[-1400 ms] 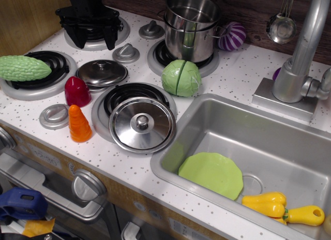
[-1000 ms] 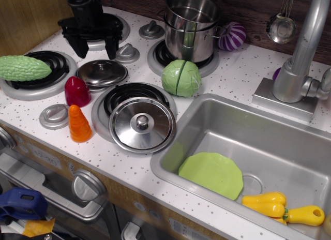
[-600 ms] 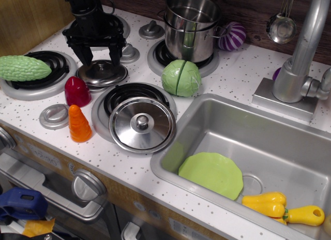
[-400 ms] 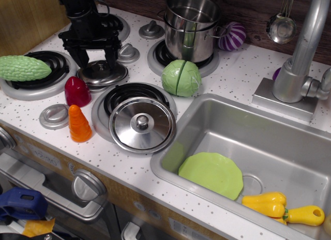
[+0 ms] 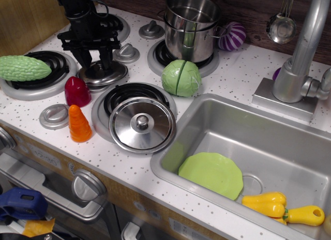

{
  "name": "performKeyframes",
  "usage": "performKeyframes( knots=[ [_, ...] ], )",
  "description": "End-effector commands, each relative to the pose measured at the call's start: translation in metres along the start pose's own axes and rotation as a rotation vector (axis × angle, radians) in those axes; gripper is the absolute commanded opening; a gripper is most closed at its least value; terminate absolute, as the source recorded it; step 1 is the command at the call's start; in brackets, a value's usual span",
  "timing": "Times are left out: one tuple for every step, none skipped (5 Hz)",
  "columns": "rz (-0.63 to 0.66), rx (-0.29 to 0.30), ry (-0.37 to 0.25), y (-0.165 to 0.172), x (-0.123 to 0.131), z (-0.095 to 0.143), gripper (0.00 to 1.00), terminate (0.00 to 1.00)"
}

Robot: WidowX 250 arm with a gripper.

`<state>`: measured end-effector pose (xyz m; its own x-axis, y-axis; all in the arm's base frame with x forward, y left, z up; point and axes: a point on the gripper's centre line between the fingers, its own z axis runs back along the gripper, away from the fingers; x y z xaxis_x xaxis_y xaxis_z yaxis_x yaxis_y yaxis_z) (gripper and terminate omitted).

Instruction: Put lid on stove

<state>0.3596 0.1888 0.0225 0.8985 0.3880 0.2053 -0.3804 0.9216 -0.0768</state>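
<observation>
Where the white speckled stove (image 5: pixel 227 77) meets a dark wood wall, the black gripper (image 5: pixel 92 59) stands upright, fingers narrowly straddling the lid (image 5: pixel 103 73).

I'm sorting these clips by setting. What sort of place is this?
It looks like a toy play kitchen. The white speckled stove has coil burners, a steel sink sits beside it, and plastic food lies about, such as the orange carrot.
</observation>
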Motion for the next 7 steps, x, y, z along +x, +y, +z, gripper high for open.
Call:
performKeyframes(
  knots=[
    [-0.003, 0.006, -0.039, 0.002, 0.008, 0.015, 0.0, 0.0],
    [-0.022, 0.051, -0.046, 0.001, 0.014, 0.03, 0.0, 0.0],
    [-0.051, 0.103, -0.046, 0.005, 0.025, 0.047, 0.0, 0.0],
    [-0.072, 0.189, -0.069, 0.008, 0.04, 0.07, 0.0, 0.0],
    [-0.082, 0.255, -0.152, 0.019, 0.052, 0.076, 0.0, 0.0],
    [-0.095, 0.273, -0.259, 0.028, 0.068, 0.068, 0.0, 0.0],
    [-0.118, 0.308, -0.363, 0.035, 0.083, 0.061, 0.0, 0.0]
  ],
)
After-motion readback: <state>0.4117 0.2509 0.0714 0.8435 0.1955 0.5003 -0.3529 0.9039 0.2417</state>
